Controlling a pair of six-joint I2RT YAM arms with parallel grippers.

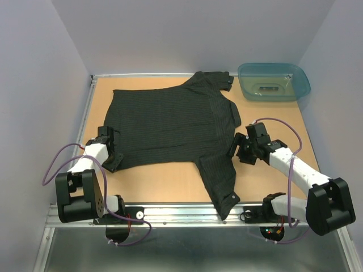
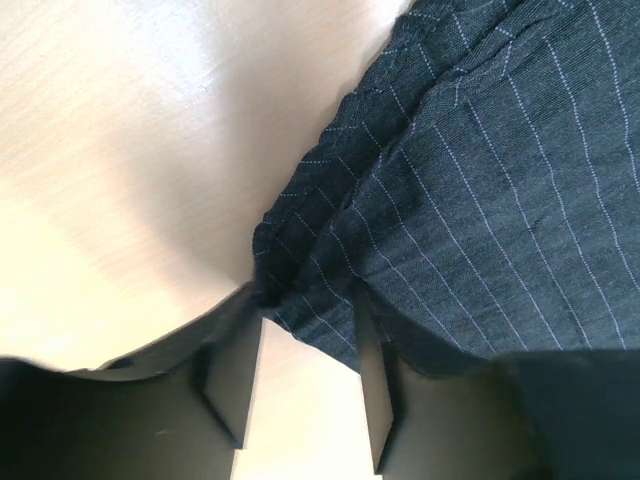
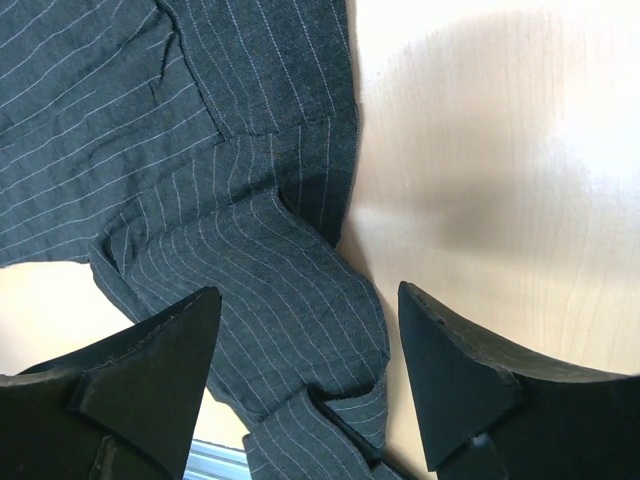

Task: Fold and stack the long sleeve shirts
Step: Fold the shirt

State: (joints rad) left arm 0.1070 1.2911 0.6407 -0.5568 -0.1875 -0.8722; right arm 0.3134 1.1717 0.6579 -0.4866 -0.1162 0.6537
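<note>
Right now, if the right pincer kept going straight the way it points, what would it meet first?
The black shirt: the open right pincer points at the sleeve cloth near the armpit, which fills most of its gap. How close the cloth already is, I cannot tell.

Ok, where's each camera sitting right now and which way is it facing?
Top external: above and behind the bases, looking down on table, black shirt, teal tub; left arm and right arm show.
Left wrist: on the left arm, facing down past its jaws at the shirt's hem.
Right wrist: on the right arm, facing down between its jaws at a sleeve.
Shared: all three see shirt and table.
</note>
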